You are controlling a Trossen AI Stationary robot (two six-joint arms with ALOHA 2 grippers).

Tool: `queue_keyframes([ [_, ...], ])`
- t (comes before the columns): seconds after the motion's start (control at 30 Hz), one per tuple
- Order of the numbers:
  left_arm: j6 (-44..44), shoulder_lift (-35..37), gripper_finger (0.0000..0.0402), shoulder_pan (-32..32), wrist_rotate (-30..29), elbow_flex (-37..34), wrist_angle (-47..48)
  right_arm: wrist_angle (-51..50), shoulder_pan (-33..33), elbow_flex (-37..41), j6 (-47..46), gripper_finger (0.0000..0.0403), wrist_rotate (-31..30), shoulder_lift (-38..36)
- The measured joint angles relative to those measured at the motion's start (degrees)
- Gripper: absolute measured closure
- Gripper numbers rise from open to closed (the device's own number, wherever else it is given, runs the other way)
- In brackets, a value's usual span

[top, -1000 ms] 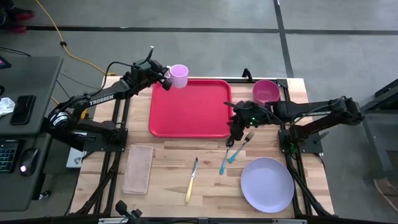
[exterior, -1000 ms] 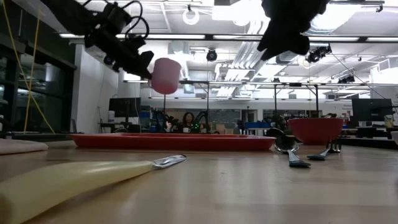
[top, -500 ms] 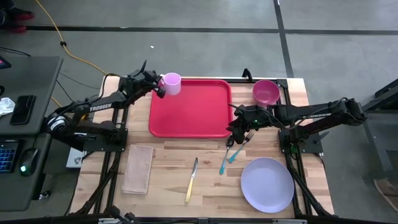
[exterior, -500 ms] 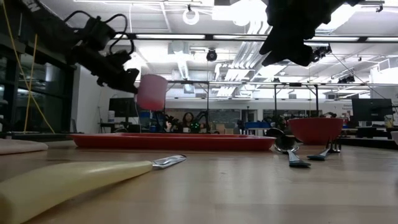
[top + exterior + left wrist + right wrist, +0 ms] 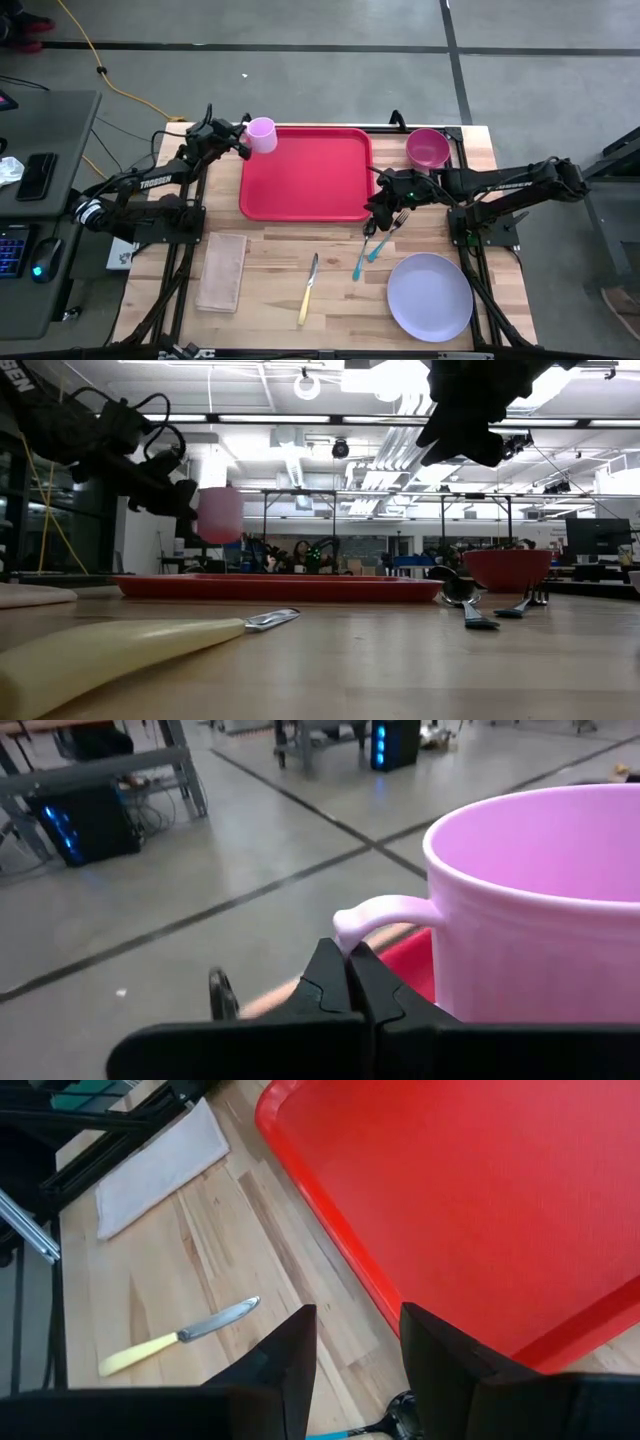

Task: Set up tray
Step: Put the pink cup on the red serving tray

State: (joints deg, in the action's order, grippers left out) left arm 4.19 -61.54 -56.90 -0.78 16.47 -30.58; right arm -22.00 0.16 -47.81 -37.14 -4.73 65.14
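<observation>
Nearest, along the front edge of the wooden surface point(image 5: 260, 300): a folded beige cloth point(image 5: 222, 271) on the left, a yellow-handled knife point(image 5: 308, 288) near the middle, a round lavender plate point(image 5: 430, 296) at the right corner. Just behind the plate, a fork point(image 5: 388, 234) and a spoon point(image 5: 364, 247) with teal handles, lying side by side, heads toward the tray.

Further back, at mid-surface: the tray point(image 5: 305, 173), red, flat on the wood, nothing resting on it. Right pincer point(image 5: 379, 208) hanging over the tray's front right corner and the heads of the cutlery, fingers point(image 5: 285, 1365) parted with a clear gap, gripping nothing; between them in the wrist view, the spoon's head on the wood beside the tray's rim, with the knife and cloth beyond.

Beyond that, by the far right corner of the tray: a magenta bowl point(image 5: 428, 148), standing on the wood just off the rim.

Farthest, at the tray's far left corner: left pincer point(image 5: 236, 144) clamped tight on the handle of a pink mug point(image 5: 261, 134), mug upright and lifted clear above the tray in the low view, roughly over the tray's left edge.
</observation>
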Motion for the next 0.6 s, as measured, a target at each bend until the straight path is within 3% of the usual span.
queue_keyframes([
  [0.4,0.72,-0.17,0.0392,-0.51,-1.17,-6.95,-9.01,1.08,0.00,-0.02,0.32,0.0279,2.16,0.00],
  [0.6,0.06,-0.23,0.0392,-0.49,-1.29,-7.85,-10.73,0.75,-0.01,-0.02,3.31,0.0279,-0.56,0.00],
])
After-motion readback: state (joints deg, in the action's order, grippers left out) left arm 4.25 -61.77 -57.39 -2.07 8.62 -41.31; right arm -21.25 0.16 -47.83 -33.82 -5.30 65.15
